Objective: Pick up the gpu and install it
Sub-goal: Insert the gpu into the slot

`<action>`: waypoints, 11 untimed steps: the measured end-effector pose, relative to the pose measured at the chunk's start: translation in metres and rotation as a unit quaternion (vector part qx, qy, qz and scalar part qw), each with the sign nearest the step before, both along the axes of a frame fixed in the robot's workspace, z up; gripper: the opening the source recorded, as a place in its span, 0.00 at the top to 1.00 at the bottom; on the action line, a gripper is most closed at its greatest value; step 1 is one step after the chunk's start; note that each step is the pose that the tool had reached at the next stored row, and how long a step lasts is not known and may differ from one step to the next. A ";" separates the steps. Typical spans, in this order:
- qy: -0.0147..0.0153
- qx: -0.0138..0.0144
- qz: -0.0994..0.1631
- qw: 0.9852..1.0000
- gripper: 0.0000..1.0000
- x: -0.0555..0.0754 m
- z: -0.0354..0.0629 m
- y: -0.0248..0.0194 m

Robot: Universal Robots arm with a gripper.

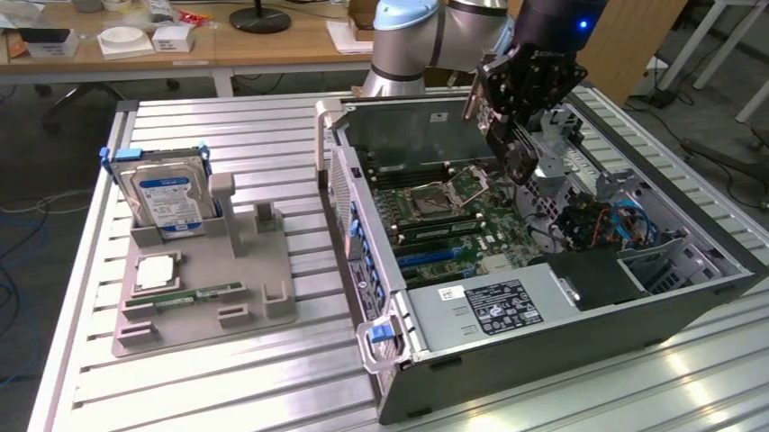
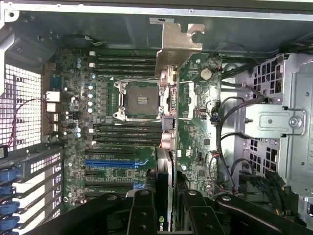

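the pincer (image 2: 166, 197) is clamped on the gpu (image 2: 168, 112) above the open computer case (image 1: 541, 335). the gpu has a green logo (image 2: 160, 228) i cannot read.

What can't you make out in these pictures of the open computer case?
Wrist view: the thin dark gpu card shows edge-on, face hidden; the black gripper covers its near end.
Exterior view: whether the card's lower edge touches the green motherboard cannot be told.
Exterior view: the print on the blue and white hard drive label is too small to read.
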State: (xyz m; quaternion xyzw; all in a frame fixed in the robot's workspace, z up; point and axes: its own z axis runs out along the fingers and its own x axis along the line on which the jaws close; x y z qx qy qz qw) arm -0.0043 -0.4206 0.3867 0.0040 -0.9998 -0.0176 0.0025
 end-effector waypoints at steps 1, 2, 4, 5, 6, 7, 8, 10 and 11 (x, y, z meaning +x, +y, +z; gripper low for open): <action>0.000 0.000 0.000 1.000 0.74 0.000 0.0000 0.0000; 0.000 0.000 0.000 1.000 0.74 0.000 0.0000 0.0000; 0.000 0.000 0.000 1.000 0.74 0.000 0.0000 0.0000; 0.000 0.000 0.000 1.000 0.74 0.000 0.0000 0.0000; 0.000 0.000 0.001 1.000 0.74 0.000 0.0000 0.0000; 0.000 0.000 0.002 1.000 0.74 0.000 0.0000 0.0000; 0.000 0.000 0.006 1.000 0.74 0.000 0.0000 0.0000; 0.000 0.000 0.015 1.000 0.74 0.000 0.0000 -0.0001; 0.000 0.000 0.020 1.000 0.74 0.000 0.0000 -0.0001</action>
